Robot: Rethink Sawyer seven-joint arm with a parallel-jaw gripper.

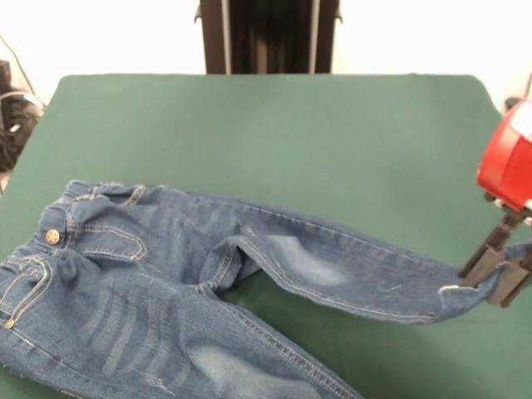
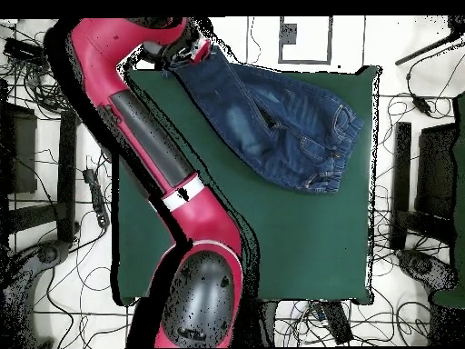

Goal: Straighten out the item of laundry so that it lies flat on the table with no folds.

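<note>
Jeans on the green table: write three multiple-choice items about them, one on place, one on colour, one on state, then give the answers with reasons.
1. Where does the hand meet the jeans?
A. at the waistband
B. at the cuff of one leg
C. at the crotch

2. What colour is the table?
A. dark green
B. white
C. brown

3. How do the jeans lie?
A. rolled into a ball
B. folded in half, legs stacked
C. spread out with the legs apart, one leg drawn out toward the hand

Answers:
1 B: in the front view the dark fingers close on the end of the leg, far from the button.
2 A: the bare top is dark green in both views.
3 C: green table shows between the two legs below the crotch.
</note>
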